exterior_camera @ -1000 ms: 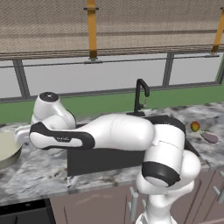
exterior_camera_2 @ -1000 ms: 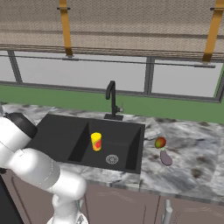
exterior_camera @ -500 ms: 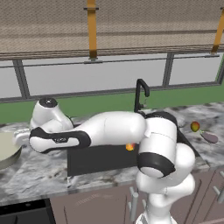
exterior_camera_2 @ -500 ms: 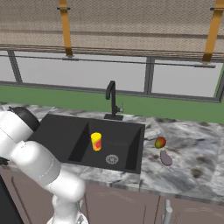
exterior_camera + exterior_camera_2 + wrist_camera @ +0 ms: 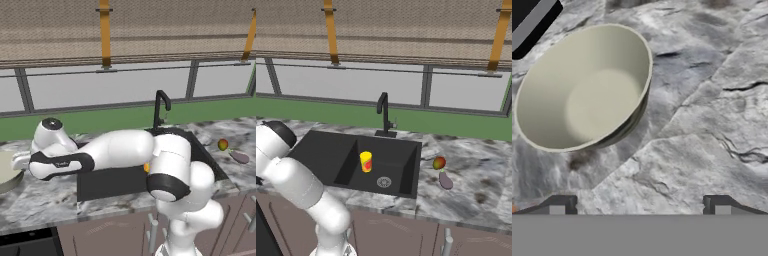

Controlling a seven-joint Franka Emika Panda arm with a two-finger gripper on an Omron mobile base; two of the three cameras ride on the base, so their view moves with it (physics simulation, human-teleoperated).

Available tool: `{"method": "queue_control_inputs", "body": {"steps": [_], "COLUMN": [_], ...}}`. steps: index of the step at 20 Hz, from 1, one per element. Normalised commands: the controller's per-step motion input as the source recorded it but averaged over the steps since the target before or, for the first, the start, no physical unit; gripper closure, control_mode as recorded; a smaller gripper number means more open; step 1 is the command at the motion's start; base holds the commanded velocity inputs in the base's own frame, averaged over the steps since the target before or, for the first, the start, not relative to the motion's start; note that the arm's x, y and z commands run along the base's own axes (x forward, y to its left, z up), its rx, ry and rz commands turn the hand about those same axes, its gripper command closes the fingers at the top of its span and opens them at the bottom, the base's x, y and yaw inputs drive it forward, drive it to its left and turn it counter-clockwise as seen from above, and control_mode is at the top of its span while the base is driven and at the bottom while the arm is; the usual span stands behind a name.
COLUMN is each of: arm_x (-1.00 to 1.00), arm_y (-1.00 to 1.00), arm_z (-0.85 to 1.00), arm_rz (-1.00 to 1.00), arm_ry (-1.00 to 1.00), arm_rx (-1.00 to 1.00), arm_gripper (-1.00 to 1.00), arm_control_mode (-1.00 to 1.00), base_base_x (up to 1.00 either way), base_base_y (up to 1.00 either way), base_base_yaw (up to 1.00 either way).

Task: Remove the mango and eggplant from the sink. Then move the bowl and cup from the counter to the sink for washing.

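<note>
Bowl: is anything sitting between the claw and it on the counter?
Nothing visible. In the hand view the open claw looks over bare marble counter toward the bowl, which sits upright and empty ahead. The dark object in the corner lies beyond the bowl, not in the approach.
</note>
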Motion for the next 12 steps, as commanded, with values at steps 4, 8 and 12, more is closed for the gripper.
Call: {"method": "queue_control_inputs", "body": {"steps": [4, 8, 12], "arm_x": [0.14, 0.12, 0.07], "arm_y": [0.20, 0.19, 0.13], "arm_z": [0.00, 0.00, -0.02], "arm_rz": [0.00, 0.00, -0.01], "arm_ry": [0.01, 0.05, 0.04], "arm_rx": [0.00, 0.00, 0.00], "arm_gripper": [-1.00, -1.00, -1.00], "arm_control_mode": [-1.00, -1.00, -1.00], "base_base_x": [0.00, 0.00, 0.00], "base_base_y": [0.00, 0.00, 0.00], "base_base_yaw": [0.00, 0.00, 0.00]}}
